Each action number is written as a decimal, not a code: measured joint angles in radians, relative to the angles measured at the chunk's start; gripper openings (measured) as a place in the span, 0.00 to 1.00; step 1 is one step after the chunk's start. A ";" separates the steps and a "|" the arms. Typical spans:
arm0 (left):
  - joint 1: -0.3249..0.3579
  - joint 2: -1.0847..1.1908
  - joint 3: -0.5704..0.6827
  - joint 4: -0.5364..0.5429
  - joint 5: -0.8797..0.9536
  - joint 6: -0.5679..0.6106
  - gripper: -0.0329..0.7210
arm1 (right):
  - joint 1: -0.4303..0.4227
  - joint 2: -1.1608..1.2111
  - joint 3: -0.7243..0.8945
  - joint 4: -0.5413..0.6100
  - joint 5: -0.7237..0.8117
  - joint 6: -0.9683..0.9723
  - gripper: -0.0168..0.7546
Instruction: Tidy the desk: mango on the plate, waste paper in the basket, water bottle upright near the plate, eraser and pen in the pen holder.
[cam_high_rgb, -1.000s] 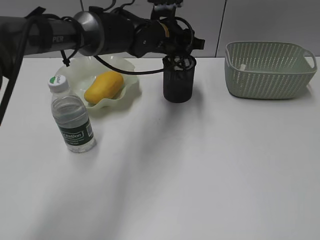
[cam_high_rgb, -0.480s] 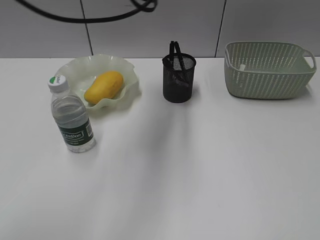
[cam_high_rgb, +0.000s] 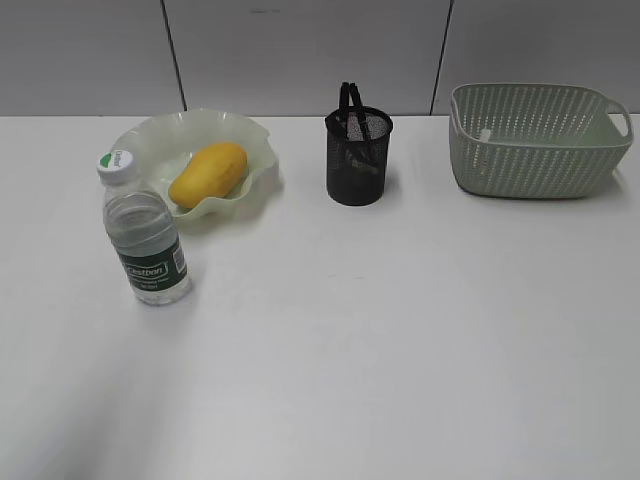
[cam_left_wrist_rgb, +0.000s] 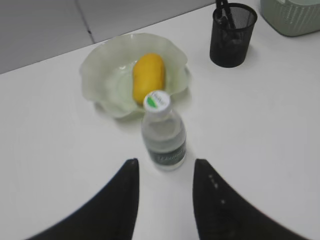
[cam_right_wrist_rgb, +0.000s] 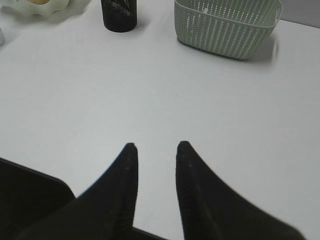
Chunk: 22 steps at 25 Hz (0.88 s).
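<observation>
The mango (cam_high_rgb: 208, 173) lies on the wavy pale green plate (cam_high_rgb: 150, 140) at the back left of the white desk (cam_high_rgb: 400, 330). The water bottle (cam_high_rgb: 145, 235) stands upright just in front of the plate. The black mesh pen holder (cam_high_rgb: 358, 165) holds a dark pen (cam_high_rgb: 347, 98). The basket (cam_high_rgb: 535, 140) stands at the back right; a white scrap (cam_high_rgb: 486, 134) shows inside it. Neither arm shows in the exterior view. My left gripper (cam_left_wrist_rgb: 165, 166) is open and empty, above and in front of the bottle (cam_left_wrist_rgb: 163, 131). My right gripper (cam_right_wrist_rgb: 156, 148) is open and empty over bare desk.
A grey panelled wall (cam_high_rgb: 300, 50) runs behind the desk. In the right wrist view the pen holder (cam_right_wrist_rgb: 119, 15) and basket (cam_right_wrist_rgb: 225, 25) lie far ahead, and a dark edge (cam_right_wrist_rgb: 30, 190) shows at lower left.
The left arm, which reached over the pen holder a second ago, has pulled back out of the exterior view. The objects on the desk have not moved.
</observation>
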 joint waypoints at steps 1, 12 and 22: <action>0.000 -0.088 0.026 -0.010 0.061 0.016 0.40 | 0.000 0.000 0.000 0.000 0.000 0.000 0.31; -0.001 -0.728 0.204 -0.082 0.310 0.147 0.39 | 0.000 0.000 0.000 0.008 -0.001 0.000 0.31; -0.002 -0.710 0.240 -0.110 0.293 0.156 0.36 | 0.000 -0.001 0.000 0.013 -0.002 0.000 0.31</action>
